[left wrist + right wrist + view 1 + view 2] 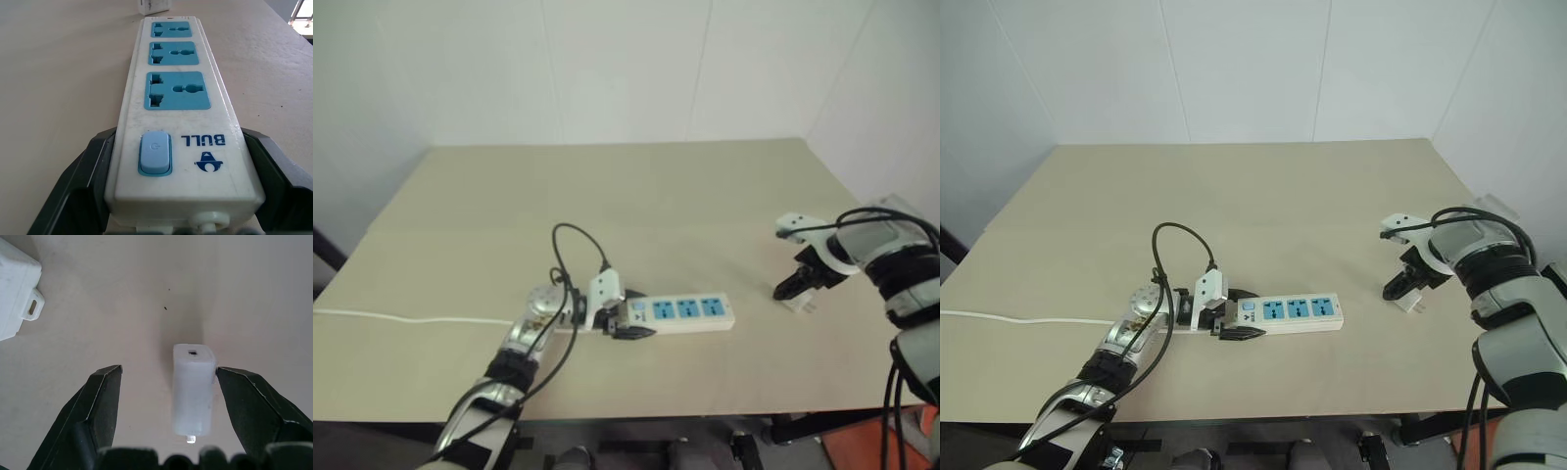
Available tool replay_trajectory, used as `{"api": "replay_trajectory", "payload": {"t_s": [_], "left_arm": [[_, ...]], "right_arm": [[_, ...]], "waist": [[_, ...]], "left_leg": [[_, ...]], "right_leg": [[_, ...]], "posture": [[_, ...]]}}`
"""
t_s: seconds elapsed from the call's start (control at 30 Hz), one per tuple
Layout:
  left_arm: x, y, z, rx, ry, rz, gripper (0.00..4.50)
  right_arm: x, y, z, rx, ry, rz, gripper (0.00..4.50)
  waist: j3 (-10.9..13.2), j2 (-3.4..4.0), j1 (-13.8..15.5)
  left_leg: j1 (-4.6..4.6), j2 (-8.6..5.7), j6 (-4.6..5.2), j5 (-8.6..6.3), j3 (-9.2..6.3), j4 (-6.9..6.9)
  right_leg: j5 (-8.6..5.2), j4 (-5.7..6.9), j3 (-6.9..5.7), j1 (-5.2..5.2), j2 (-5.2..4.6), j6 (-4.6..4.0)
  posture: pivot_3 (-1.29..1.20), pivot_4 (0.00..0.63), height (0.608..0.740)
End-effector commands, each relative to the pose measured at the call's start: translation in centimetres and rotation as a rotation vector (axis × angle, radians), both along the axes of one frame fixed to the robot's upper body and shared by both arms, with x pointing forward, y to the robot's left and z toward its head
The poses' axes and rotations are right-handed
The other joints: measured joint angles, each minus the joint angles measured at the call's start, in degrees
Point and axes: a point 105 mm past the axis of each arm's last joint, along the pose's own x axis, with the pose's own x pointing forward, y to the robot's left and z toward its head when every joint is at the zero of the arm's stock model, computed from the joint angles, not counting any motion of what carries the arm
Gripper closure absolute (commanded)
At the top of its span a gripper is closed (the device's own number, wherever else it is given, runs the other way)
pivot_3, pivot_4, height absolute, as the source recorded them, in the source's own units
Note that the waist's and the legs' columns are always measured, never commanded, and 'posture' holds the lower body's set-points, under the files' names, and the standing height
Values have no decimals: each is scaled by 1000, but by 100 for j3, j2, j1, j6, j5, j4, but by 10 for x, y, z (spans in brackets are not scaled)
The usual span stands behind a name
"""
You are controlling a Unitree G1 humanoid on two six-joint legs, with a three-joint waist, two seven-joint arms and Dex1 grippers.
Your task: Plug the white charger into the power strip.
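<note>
Both head cameras look forward and down over the whole worktop [636, 186], sharing nearly the same scene. The left wrist camera sits very close along the strip [178, 122], with the charger [154, 6] beyond its far end. The right wrist camera looks steeply down, close above that charger [193, 391].

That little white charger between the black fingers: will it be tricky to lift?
The white charger looks small, so probably light. Its smooth sides may slip in the right gripper. It lies off-centre between the open fingers, so closing could nudge it sideways.
</note>
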Motion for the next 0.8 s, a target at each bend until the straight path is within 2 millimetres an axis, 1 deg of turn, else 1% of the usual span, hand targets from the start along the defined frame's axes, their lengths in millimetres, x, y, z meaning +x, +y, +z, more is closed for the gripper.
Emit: {"api": "replay_trajectory", "payload": {"t_s": [0.03,0.43,0.53,0.73,0.8], "left_arm": [[-6,8,-18,66,54,7,1205],[-9,15,-18,78,57,19,1205],[-10,16,-18,81,57,21,1205],[-7,18,-18,89,51,30,1205],[-7,19,-18,92,51,31,1205]], "right_arm": [[6,-2,2,3,-41,0,804],[11,-8,-16,-6,-36,-4,804],[10,-8,-19,-6,-33,3,1411],[11,-4,-25,-23,-31,29,3362],[12,-3,-26,-24,-30,33,3378]], "waist": [[0,0,-3],[-1,1,-12],[-1,1,-34],[-2,1,-77],[-5,0,-84]], "left_leg": [[0,0,0,0,0,0],[2,0,0,0,0,0],[3,0,0,0,0,0],[7,0,0,0,0,0],[11,0,0,0,0,0]], "right_leg": [[0,0,0,0,0,0],[2,2,1,1,1,-3],[2,2,2,1,1,-3],[2,3,2,6,1,-3],[2,3,2,11,1,-3]], "posture": [[0,150,740],[0,150,740],[0,150,740],[0,150,740],[0,150,740]]}}
